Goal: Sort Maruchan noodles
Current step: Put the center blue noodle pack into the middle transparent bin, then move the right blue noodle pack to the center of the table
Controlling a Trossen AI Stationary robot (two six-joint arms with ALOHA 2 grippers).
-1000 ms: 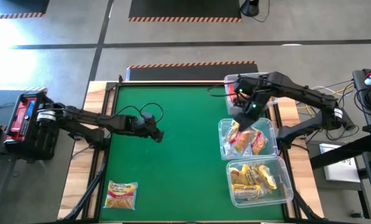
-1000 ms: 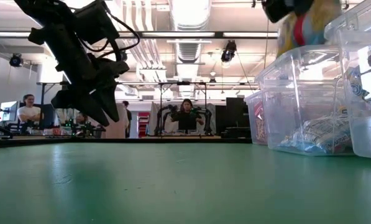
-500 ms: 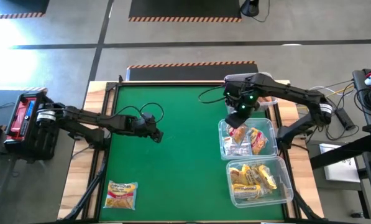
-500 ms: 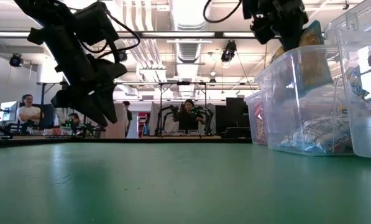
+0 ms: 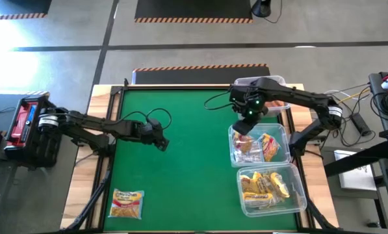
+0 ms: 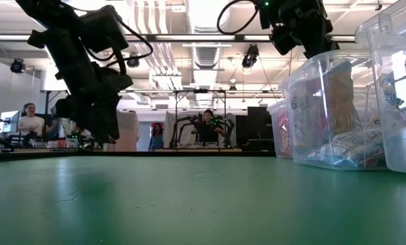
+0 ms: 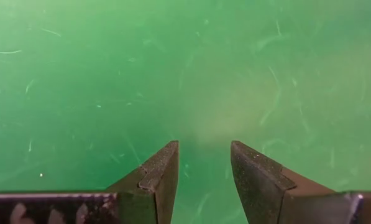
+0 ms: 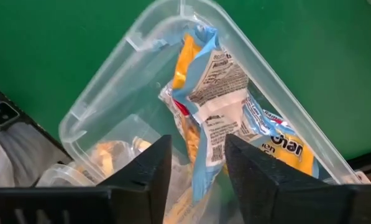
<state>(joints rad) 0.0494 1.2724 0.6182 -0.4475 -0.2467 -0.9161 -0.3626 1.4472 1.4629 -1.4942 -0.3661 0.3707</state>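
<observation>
Three clear bins (image 5: 296, 177) held packets; one yellow packet (image 5: 127, 202) lay loose. Right gripper (image 5: 245, 121) and left gripper (image 5: 161, 142) both gaped, empty.

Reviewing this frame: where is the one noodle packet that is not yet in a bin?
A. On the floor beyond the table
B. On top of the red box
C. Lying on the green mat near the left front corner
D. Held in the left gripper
C: the high view shows a single packet lying flat on the green mat at the left front corner, apart from the left gripper.

Grey concrete floor (image 5: 181, 39), ceiling ducts (image 6: 209, 51), striped floor tape (image 5: 200, 67).
</observation>
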